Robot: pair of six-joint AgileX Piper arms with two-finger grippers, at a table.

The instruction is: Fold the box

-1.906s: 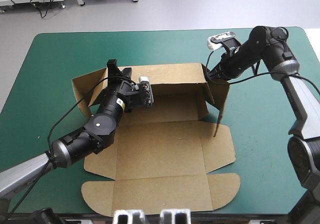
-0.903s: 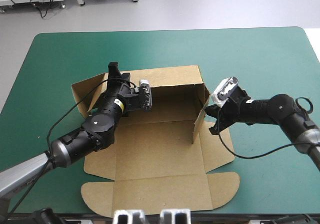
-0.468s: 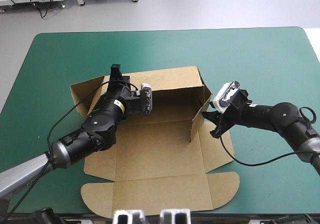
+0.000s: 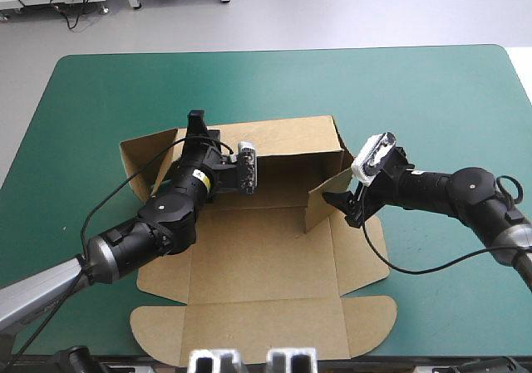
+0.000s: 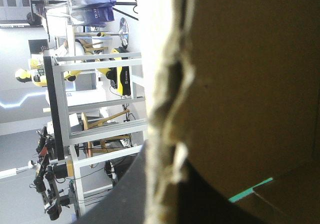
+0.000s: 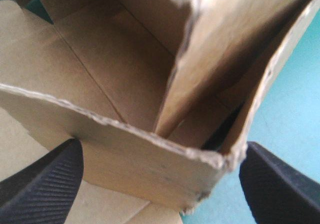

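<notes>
Box (image 4: pixel 266 261): I log right flap (image 4: pixel 327 200) swung further inward, wall forming; right tool (image 4: pixel 341 205) released, left tool (image 4: pixel 197 124) clamping rear wall (image 4: pixel 291 136)

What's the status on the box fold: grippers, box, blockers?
Left gripper shut on the box at its back wall. Right gripper open, right side flap between its fingers. Back wall up, front panels flat. No obstruction seen.

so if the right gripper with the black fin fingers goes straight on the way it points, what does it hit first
The raised side flap of the brown board box: its edge lies across the gap just ahead of the open right gripper, though exact depth is unclear.
</notes>
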